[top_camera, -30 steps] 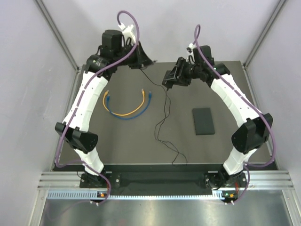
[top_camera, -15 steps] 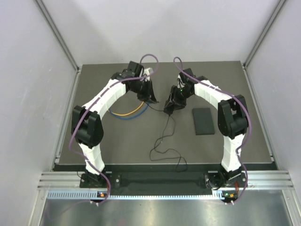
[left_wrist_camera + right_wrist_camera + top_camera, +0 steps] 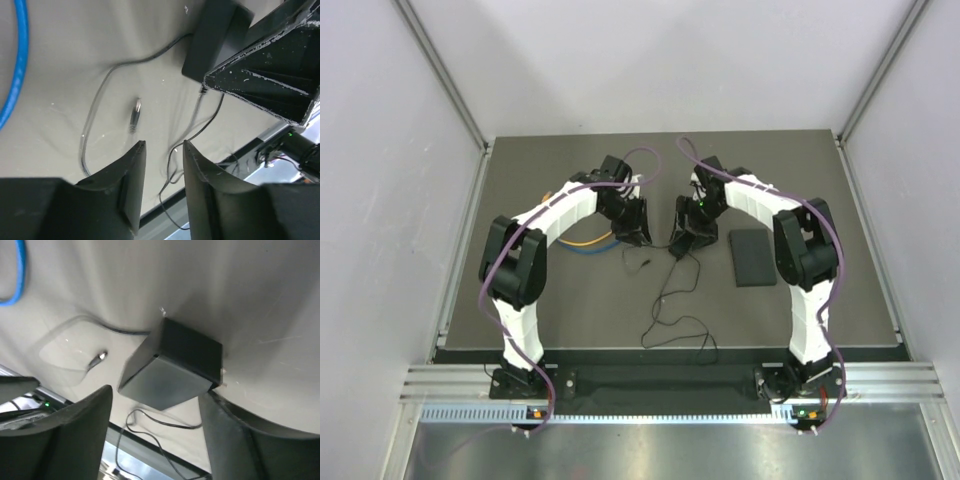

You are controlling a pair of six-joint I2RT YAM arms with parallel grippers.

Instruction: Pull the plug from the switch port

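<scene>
The switch, a flat matte-black box (image 3: pixel 752 257), lies on the mat right of centre; no socket or plug shows on it. A small black cube adapter (image 3: pixel 678 247) with a thin black wire (image 3: pixel 672 322) rests at the centre. The wire's loose plug end (image 3: pixel 135 112) lies on the mat and also shows in the right wrist view (image 3: pixel 97 360). My right gripper (image 3: pixel 156 392) is open, its fingers on either side of the cube (image 3: pixel 172 365), the right finger touching its corner. My left gripper (image 3: pixel 163 145) is open and empty, just above the plug end.
A blue cable (image 3: pixel 590 247) and a yellow cable (image 3: pixel 582 238) lie left of my left gripper (image 3: pixel 638 234). The thin wire trails in loops toward the table's near edge. Grey walls stand on the left, right and back.
Both arms came down from the back and drew nearer and together. The cube adapter and its wire came down with them onto the mat. The plug end now lies loose.
</scene>
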